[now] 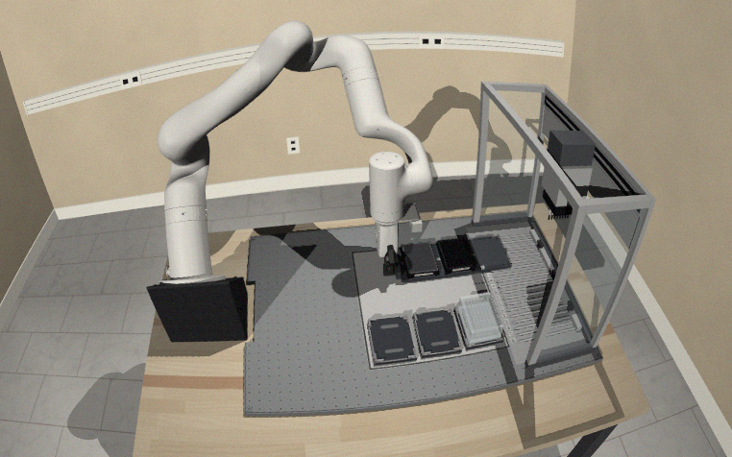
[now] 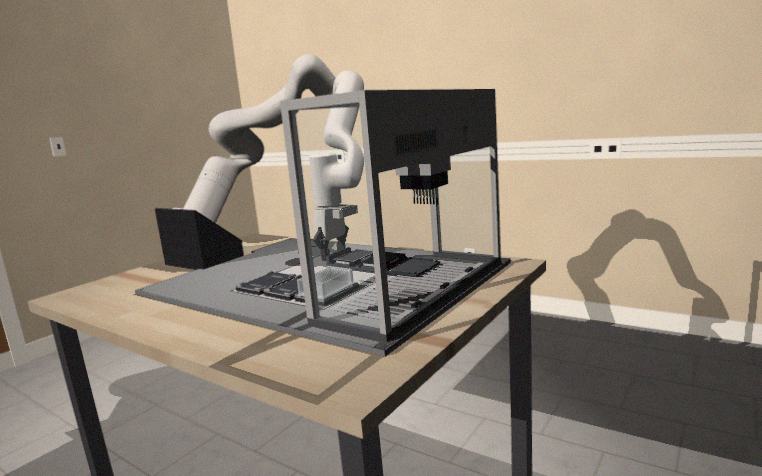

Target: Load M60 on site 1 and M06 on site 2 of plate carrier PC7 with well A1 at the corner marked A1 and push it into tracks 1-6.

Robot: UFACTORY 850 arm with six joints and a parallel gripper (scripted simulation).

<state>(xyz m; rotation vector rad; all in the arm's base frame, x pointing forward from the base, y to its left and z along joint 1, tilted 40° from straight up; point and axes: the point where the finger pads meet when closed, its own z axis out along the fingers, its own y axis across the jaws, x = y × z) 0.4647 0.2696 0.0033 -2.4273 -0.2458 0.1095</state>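
The plate carrier PC7 [image 1: 451,255] lies on the apron at the far side, its far end reaching the rails [image 1: 527,284]. A dark plate [image 1: 419,258] sits on site 1 next to the handle and another dark plate [image 1: 455,253] on site 2. Site 3 [image 1: 489,252] shows a bare grey surface. My gripper [image 1: 389,264] points down at the carrier's handle end with fingers open; I cannot tell if they touch the handle. It also shows in the exterior view [image 2: 329,245]. The clear deep-well block M09 [image 1: 478,319] stands in nest S3. No lamp is visible.
Nests S1 [image 1: 392,339] and S2 [image 1: 437,332] hold no plates. The instrument's grey frame [image 1: 562,227] stands over the rails, with a dark pipetting head [image 1: 570,149] high up. The arm's black base [image 1: 198,309] is at the left of the grey breadboard.
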